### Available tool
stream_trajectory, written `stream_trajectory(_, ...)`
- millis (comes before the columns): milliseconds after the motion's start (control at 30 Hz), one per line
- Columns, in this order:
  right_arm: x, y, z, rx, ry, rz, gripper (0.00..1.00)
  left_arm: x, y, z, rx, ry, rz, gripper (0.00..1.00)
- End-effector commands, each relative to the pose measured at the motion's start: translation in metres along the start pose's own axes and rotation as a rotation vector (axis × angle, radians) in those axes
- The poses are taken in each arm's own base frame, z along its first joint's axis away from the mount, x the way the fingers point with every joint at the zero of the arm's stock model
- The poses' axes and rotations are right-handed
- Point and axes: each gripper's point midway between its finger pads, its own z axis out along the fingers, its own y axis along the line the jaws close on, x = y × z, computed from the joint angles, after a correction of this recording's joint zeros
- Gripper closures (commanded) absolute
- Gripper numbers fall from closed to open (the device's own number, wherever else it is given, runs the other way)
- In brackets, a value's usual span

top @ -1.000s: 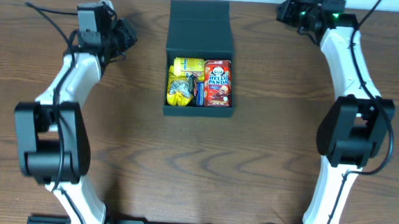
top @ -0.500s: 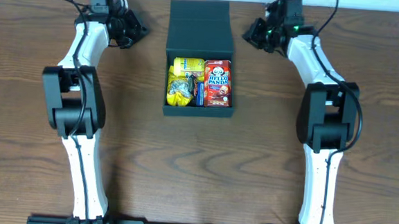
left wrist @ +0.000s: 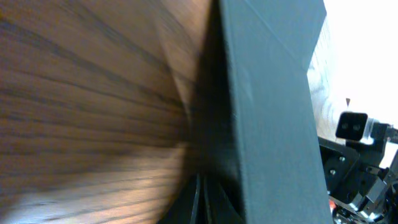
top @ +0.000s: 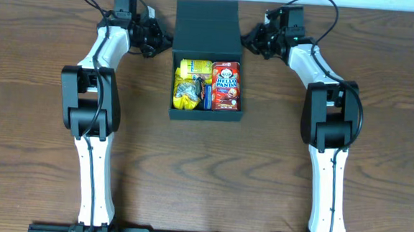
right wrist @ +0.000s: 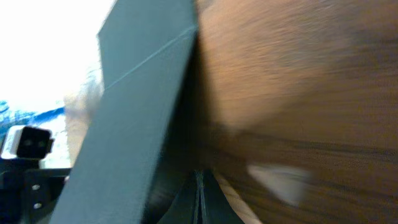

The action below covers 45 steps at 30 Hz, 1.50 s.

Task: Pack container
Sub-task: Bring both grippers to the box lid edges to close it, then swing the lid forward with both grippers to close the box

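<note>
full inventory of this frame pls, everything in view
container: 1, dark teal-black, far centre of the table, flap lid open
yellow snack packets: looks like 2, yellow, left half of the container
Hello Panda box: 1, red, right half of the container
blue item: 1, blue, between yellow and red, too small to identify
table: 1, brown wood
left gripper: 1, black, fingers together, beside the lid's left edge
right gripper: 1, black, fingers together, beside the lid's right edge
</note>
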Motion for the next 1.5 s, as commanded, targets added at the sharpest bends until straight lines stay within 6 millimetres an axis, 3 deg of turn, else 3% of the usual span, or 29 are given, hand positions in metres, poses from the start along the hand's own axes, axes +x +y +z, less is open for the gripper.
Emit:
stream_trajectory(0, 0.015, 0.018, 0.009, -0.076, 0.063, 0.002, 0.99, 0.001, -0.012, 0.001, 0.034, 0.013, 0.011, 0.94)
stream_trajectory(100, 0.012, 0.043, 0.007, -0.191, 0.067, -0.082, 0.99, 0.006, -0.021, -0.001, 0.087, 0.049, 0.016, 0.94)
stream_trajectory(367, 0.006, 0.077, -0.012, -0.355, 0.075, -0.220, 0.98, 0.004, -0.053, -0.014, 0.201, 0.072, 0.107, 0.94)
stream_trajectory(800, 0.005, 0.141, -0.062, -0.418, 0.038, -0.474, 0.99, 0.007, -0.095, -0.053, 0.190, 0.081, 0.325, 0.94)
stream_trajectory(1167, 0.029, 0.150, -0.093, -0.334, 0.092, -0.615, 0.99, 0.017, -0.125, -0.104, 0.099, 0.018, 0.513, 0.94)
stream_trajectory(1467, 0.046, 0.129, -0.107, -0.152, 0.144, -0.653, 0.99, 0.026, -0.134, -0.144, -0.034, -0.036, 0.669, 0.94)
